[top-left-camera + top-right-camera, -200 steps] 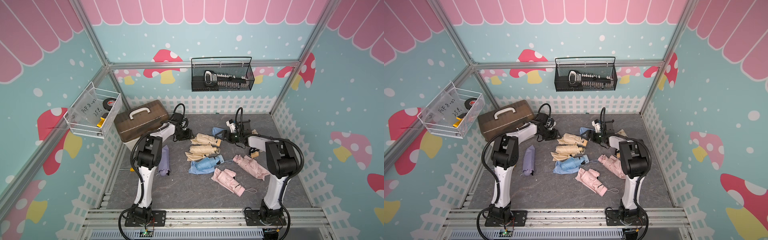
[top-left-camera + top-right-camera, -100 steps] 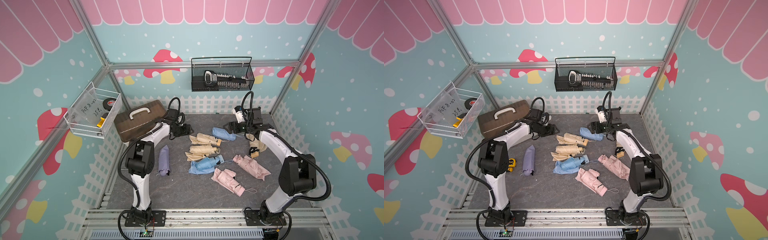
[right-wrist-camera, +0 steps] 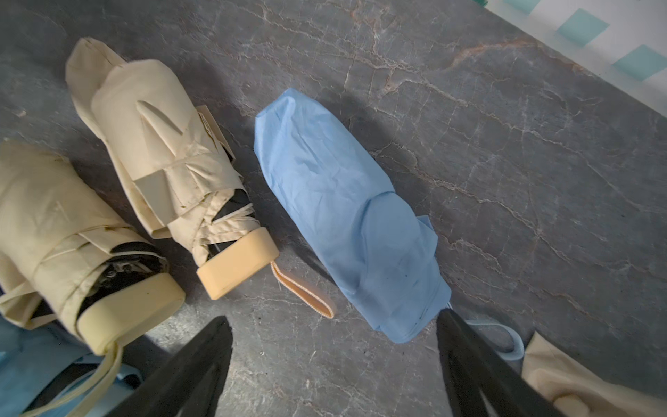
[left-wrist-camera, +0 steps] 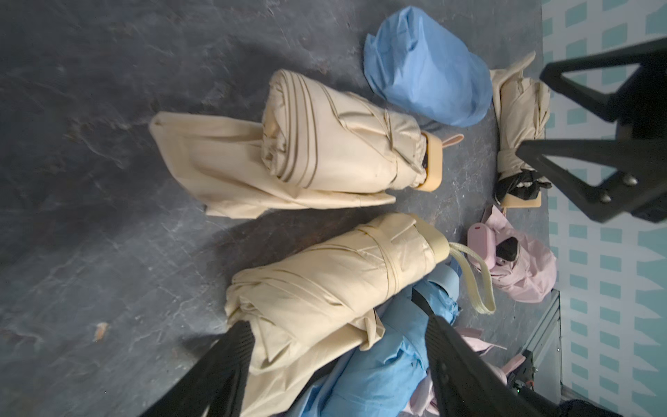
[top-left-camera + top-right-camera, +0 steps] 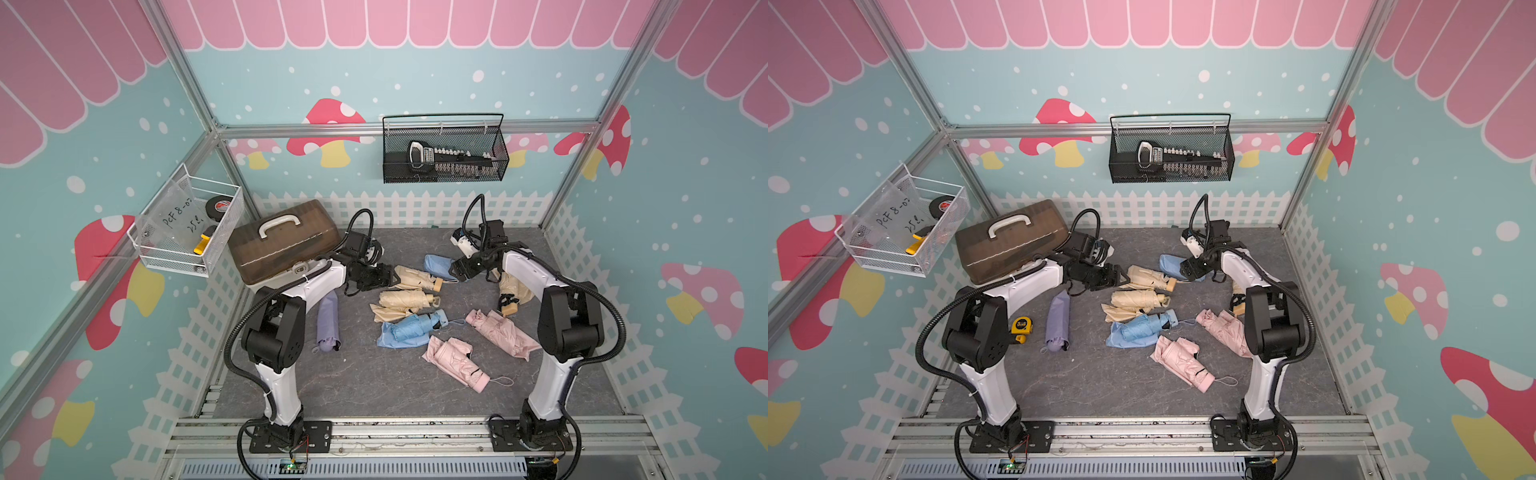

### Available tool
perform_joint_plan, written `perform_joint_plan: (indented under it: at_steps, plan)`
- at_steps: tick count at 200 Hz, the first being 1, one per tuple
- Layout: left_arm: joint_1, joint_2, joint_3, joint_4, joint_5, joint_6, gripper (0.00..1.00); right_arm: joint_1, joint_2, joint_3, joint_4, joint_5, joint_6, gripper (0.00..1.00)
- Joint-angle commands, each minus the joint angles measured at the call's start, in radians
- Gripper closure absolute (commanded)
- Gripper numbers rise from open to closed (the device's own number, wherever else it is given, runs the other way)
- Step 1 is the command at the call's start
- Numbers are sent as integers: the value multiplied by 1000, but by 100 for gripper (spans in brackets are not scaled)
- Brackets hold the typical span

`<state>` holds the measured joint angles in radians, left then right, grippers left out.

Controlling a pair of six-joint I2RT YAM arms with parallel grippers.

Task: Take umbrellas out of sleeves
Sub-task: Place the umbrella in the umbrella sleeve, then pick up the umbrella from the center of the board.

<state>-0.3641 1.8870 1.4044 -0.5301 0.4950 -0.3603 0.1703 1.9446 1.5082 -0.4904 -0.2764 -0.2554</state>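
Top views — the left gripper (image 5: 390, 275) and the right gripper (image 5: 456, 273) face each other low over the grey counter (image 5: 374, 386). Between them lie a bare beige umbrella (image 5: 415, 277) and, just behind its handle, the blue sleeve (image 5: 438, 266) — smooth and full, so we judge its umbrella not yet drawn out. The right gripper sits just beside the sleeve.

Left wrist view: the fingers (image 4: 231, 361) stand wide apart, closed on nothing that we can see. The end of a second beige umbrella (image 4: 325, 299) shows between them, and we cannot tell whether they touch it.

Right wrist view: the fingers (image 3: 469, 364) are wide and empty. One stands at the sleeve's mouth, where a pale-blue wrist loop (image 3: 516, 339) pokes out.

Next, in our judgement, one gripper must pin the sleeve's closed end while the other takes the loop or handle and pulls lengthwise.
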Motion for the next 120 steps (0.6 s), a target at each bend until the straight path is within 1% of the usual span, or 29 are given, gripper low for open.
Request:
perform_joint_plan:
  at_steps: [1,47,120]
  plan:
    - [4,-44,-29,17,11,-19,25,5,40,48,-30,23,-97,13]
    - [4,-49,-35,16,7,-19,25,7,141,130,-76,47,-143,13]
    - [7,-21,-15,5,24,-19,25,11,255,228,-121,59,-160,13]
